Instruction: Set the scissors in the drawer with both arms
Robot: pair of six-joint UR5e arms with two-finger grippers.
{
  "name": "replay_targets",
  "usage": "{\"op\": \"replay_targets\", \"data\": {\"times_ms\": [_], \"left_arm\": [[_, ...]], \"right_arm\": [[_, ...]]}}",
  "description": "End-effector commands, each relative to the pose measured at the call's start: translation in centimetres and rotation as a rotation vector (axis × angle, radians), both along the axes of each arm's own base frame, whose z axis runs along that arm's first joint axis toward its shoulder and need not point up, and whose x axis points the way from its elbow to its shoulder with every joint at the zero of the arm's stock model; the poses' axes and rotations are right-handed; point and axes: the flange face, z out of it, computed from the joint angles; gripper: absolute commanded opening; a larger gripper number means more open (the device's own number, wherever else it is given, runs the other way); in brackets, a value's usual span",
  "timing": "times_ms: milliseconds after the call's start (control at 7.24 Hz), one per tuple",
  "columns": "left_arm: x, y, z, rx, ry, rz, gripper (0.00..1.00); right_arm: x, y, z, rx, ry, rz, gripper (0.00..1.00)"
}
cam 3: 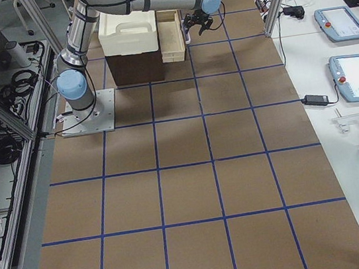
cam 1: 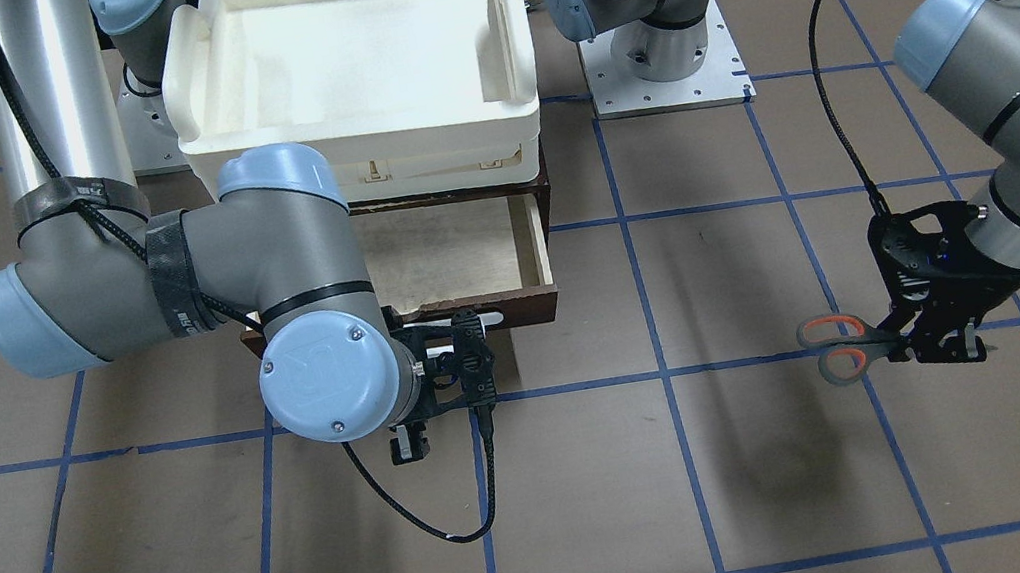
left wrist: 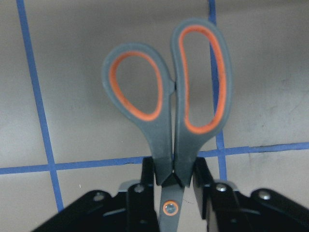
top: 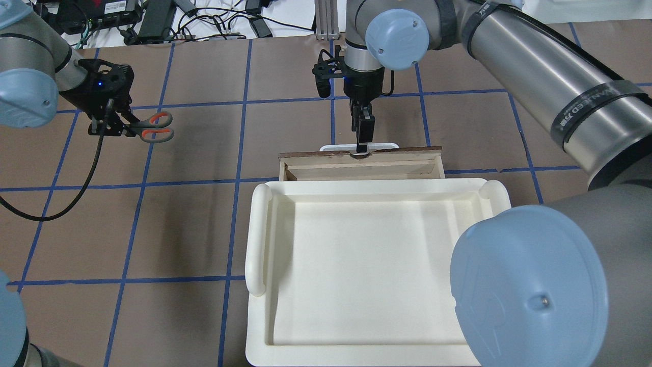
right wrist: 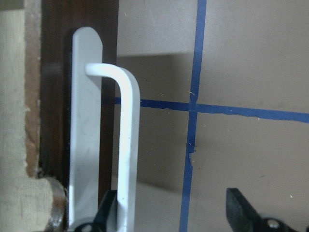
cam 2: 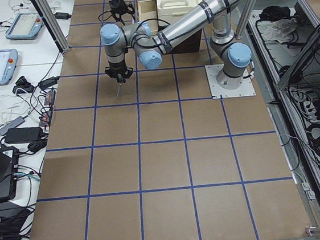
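Observation:
My left gripper (cam 1: 913,345) is shut on the scissors (cam 1: 841,346) near the pivot, holding them above the table with the orange-lined handle loops sticking out. They also show in the overhead view (top: 156,127) and fill the left wrist view (left wrist: 169,111). The dark brown drawer (cam 1: 528,307) is pulled out, its pale wood interior (cam 1: 445,254) showing. My right gripper (top: 361,147) is at the drawer's white bar handle (right wrist: 126,145). Its jaws stand open, with the bar between them, close to one finger (right wrist: 107,212).
A white plastic tray (cam 1: 184,103) sits on top of the cabinet above the drawer (top: 359,158). The brown table has a blue tape grid. My right arm's wrist (cam 1: 297,217) hangs in front of the drawer's left part. Cables trail from both wrists.

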Motion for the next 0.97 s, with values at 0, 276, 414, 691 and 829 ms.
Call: {"op": "replay_targets", "data": {"times_ms": [0, 276, 414, 691, 829], "left_arm": [[-2.4, 0.0, 1.1, -0.011, -0.012, -0.036, 0.00], [-2.7, 0.0, 1.1, -0.004, -0.009, -0.012, 0.00], [-2.8, 0.0, 1.3, -0.007, -0.010, -0.012, 0.00], [-2.9, 0.1, 1.3, -0.005, -0.010, -0.012, 0.00], [-3.0, 0.1, 1.3, -0.002, -0.008, -0.006, 0.00]], "right_arm": [[0.1, -0.8, -0.2, -0.010, -0.003, 0.000, 0.79], [0.2, -1.2, -0.1, -0.019, -0.007, 0.000, 0.80], [0.2, -1.4, 0.0, -0.033, -0.007, 0.001, 0.80], [0.3, -1.7, -0.3, -0.041, -0.009, 0.002, 0.80], [0.4, -2.1, -0.3, -0.048, -0.011, 0.002, 0.81]]}}
